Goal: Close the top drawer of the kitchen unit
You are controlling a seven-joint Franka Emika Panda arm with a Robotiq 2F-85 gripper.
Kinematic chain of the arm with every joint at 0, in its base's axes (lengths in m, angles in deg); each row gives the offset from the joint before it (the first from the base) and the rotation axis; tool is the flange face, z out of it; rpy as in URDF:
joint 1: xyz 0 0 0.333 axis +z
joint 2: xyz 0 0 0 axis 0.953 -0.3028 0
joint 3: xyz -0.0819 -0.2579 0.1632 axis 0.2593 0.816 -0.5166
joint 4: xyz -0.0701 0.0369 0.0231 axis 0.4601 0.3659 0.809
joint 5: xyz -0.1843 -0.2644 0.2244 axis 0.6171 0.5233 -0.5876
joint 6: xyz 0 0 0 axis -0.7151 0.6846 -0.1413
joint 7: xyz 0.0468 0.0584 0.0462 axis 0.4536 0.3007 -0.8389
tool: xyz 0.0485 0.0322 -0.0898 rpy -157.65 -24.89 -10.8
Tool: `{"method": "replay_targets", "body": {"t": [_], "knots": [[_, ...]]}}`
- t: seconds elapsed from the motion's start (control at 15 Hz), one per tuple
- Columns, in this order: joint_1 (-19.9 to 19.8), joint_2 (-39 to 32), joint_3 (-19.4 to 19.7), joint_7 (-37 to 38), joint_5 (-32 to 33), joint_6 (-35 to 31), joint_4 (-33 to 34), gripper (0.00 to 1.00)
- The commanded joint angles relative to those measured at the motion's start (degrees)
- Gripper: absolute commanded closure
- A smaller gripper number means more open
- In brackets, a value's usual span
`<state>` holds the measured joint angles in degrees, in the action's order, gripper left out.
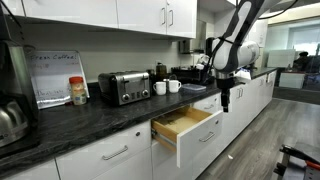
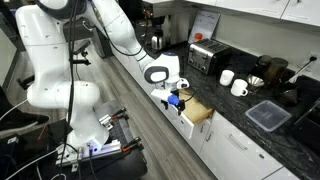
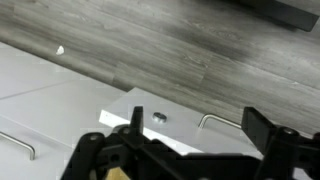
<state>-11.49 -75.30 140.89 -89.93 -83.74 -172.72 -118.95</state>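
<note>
The top drawer (image 1: 186, 124) of the kitchen unit (image 1: 90, 118) stands pulled out, and its light wooden box shows in both exterior views (image 2: 198, 108). Its white front carries a silver bar handle (image 3: 225, 122). My gripper (image 1: 226, 98) hangs at the floor side of the drawer front (image 2: 176, 99). In the wrist view the gripper (image 3: 197, 128) is open and empty. Its two black fingers are spread wide just above the white front and the near end of the handle. I cannot tell whether they touch it.
On the dark countertop stand a toaster (image 1: 124, 87), two white mugs (image 1: 167, 87) and a kettle (image 1: 10, 120). A clear plastic container (image 2: 268, 115) lies further along. The robot's white base (image 2: 78, 146) sits on a black stand on the grey wood floor (image 3: 200, 50) facing the unit.
</note>
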Motion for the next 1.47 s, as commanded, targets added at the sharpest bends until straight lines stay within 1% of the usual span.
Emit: {"method": "replay_targets", "body": {"t": [0.0,0.07,0.2,0.27,0.4,0.6,0.87,1.07,1.2,1.4], "knots": [[9.1,-0.1,8.4,8.8,3.6,15.7,3.2,0.00],[10.6,0.7,9.7,10.2,3.6,20.5,3.8,0.00],[12.4,2.5,11.6,11.7,1.8,29.4,5.2,0.00],[12.5,3.2,11.9,12.2,0.6,31.8,5.1,0.00],[11.9,3.7,11.9,13.7,-2.0,35.2,4.8,0.00],[11.3,5.0,12.0,14.2,-6.4,34.0,2.6,0.00],[12.2,5.2,11.1,14.0,-12.3,25.8,-2.0,0.00],[12.0,5.2,9.3,12.5,-15.6,17.8,-6.1,0.00],[11.8,5.4,7.3,11.6,-18.0,10.5,-8.9,0.00],[11.7,5.1,2.8,9.8,-22.7,-3.8,-12.5,0.00]]}}
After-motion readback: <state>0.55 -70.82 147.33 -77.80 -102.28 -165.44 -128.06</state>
